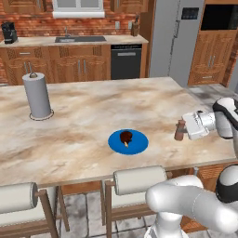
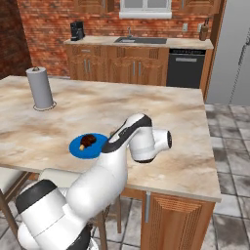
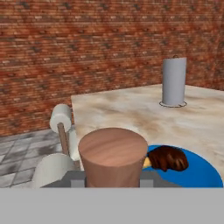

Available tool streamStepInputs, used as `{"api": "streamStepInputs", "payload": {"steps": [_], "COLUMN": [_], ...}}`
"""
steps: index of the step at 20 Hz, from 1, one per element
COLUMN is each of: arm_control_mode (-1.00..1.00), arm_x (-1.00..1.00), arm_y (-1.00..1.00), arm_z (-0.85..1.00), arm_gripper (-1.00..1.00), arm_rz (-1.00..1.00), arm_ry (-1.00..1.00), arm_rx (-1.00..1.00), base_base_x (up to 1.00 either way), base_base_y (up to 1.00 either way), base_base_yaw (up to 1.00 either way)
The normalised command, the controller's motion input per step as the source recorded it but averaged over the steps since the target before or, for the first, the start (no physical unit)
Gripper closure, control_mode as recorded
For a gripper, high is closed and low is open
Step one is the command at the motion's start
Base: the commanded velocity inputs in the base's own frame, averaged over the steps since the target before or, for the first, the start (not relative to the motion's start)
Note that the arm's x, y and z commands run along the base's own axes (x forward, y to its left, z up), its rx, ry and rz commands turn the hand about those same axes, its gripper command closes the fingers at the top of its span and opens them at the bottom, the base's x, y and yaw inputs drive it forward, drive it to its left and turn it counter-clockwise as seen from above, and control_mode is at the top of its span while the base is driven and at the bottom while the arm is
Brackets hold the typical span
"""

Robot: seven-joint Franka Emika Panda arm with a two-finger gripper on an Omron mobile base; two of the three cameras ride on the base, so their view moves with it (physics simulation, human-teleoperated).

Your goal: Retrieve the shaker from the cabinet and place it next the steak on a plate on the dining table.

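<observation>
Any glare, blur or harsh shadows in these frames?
Left base view: even flat lighting, no glare, faint shadow ring under the paper towel roll. Right base view: equally soft, plate crisp. Hand view: the shaker looms large in the end effector, edges slightly soft; steak behind stays clear.

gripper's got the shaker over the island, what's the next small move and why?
Probably carry the shaker left toward the blue plate, then lower it. The gripper is shut on it to the right of the plate, a gap of bare dining table away from the steak.
</observation>
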Motion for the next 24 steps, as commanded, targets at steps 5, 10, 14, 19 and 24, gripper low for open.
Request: {"api": "streamStepInputs", "payload": {"steps": [5, 10, 14, 19, 24], "arm_control_mode": [-1.0, -1.0, -1.0, -1.0, -1.0], "arm_x": [0.37, 0.36, 0.23, 0.1, 0.12], "arm_y": [0.02, 0.02, 0.03, 0.01, 0.0], "arm_z": [-0.2, -0.22, -0.23, -0.24, -0.24], "arm_gripper": [1.0, 1.0, 1.0, 1.0, 1.0], "arm_rz": [0.03, 0.02, 0.02, 0.04, 0.04], "arm_ry": [-0.01, 0.0, 0.0, 0.0, 0.0], "arm_rx": [0.0, 0.0, 0.0, 0.03, 0.03], "base_base_x": [0.0, 0.0, 0.0, 0.0, 0.0], "base_base_y": [0.0, 0.0, 0.0, 0.0, 0.0], "base_base_yaw": [0.0, 0.0, 0.0, 0.0, 0.0]}}
